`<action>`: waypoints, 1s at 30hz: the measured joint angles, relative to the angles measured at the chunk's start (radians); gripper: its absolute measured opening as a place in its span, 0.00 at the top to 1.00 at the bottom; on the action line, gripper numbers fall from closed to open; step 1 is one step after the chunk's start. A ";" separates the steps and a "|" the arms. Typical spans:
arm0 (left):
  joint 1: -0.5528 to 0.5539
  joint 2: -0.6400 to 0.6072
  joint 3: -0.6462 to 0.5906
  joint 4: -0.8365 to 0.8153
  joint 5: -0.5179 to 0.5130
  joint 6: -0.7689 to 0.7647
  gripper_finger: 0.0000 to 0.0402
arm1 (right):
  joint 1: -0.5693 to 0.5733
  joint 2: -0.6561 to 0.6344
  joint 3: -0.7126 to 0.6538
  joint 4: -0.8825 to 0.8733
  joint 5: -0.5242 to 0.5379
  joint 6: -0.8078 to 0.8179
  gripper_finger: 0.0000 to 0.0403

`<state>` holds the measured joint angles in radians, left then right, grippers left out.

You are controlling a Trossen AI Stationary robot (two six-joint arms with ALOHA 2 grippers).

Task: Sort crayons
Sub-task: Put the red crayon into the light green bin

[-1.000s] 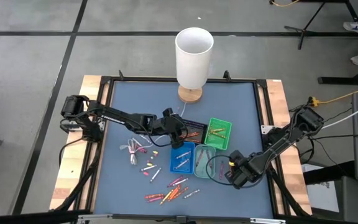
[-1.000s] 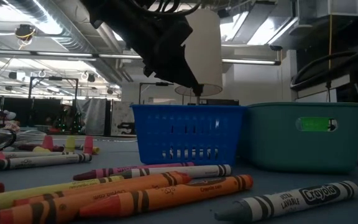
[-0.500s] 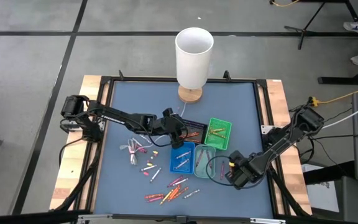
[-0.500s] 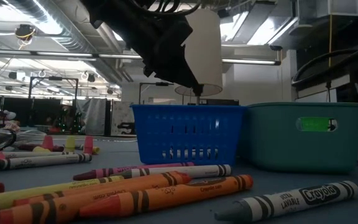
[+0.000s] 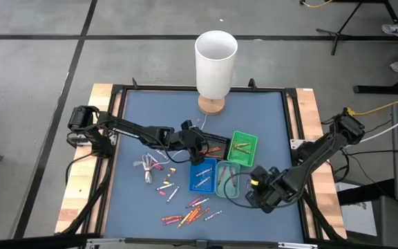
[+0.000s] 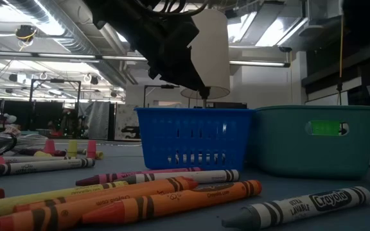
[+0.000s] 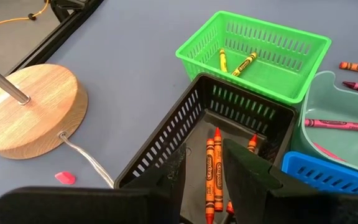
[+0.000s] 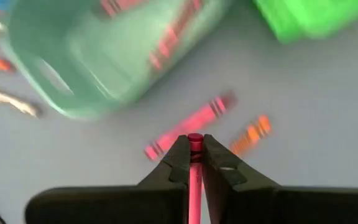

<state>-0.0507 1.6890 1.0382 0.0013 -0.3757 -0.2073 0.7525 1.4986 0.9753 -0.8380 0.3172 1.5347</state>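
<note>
Several loose crayons [image 5: 188, 214] lie on the blue mat near the front edge; they also show close up in the low view [image 6: 172, 199]. Four small trays stand mid-table: black [image 5: 215, 145], green [image 5: 242, 149], blue [image 5: 201, 176] and teal [image 5: 228, 178]. My left gripper [image 5: 195, 144] is open just above the black tray [image 7: 241, 118], where orange crayons [image 7: 211, 171] lie on its floor. My right gripper [image 5: 252, 194] is at the teal tray's right near corner, shut on a pink-red crayon [image 8: 194, 163]. My right gripper pinches the pink-red crayon between its two fingers. The crayon lies along the fingers, and its end [image 8: 195, 139] shows just past the fingertips. The fingers point down toward the mat, and the crayon is held clear of it.
A white lamp [image 5: 216, 59] on a round wooden base [image 7: 23, 106] stands at the far middle. A white cord with a bundled end [image 5: 147, 166] lies left of the trays. Under my right gripper a pink crayon [image 8: 185, 130] and an orange one [image 8: 250, 134] lie on the mat.
My right gripper has moved a little toward the table's left, closer to the teal tray, and has just shut on the crayon.
</note>
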 joint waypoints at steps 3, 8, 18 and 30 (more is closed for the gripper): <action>0.000 0.000 0.000 0.000 0.000 0.000 0.78 | 0.000 0.002 0.026 0.029 0.146 -0.056 0.95; 0.000 0.000 0.000 0.000 0.000 0.000 0.78 | 0.000 0.003 0.032 0.139 0.377 -0.157 0.95; -0.046 -0.005 0.000 -0.006 0.005 0.093 0.78 | -0.001 0.005 0.032 0.262 0.643 -0.277 0.95; -0.200 -0.064 0.000 -0.145 0.260 -0.008 0.78 | -0.066 0.009 0.024 0.377 0.644 -0.285 0.95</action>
<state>-0.2509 1.6250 1.0386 -0.1441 -0.1162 -0.2151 0.6860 1.5074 0.9997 -0.4614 0.9614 1.2493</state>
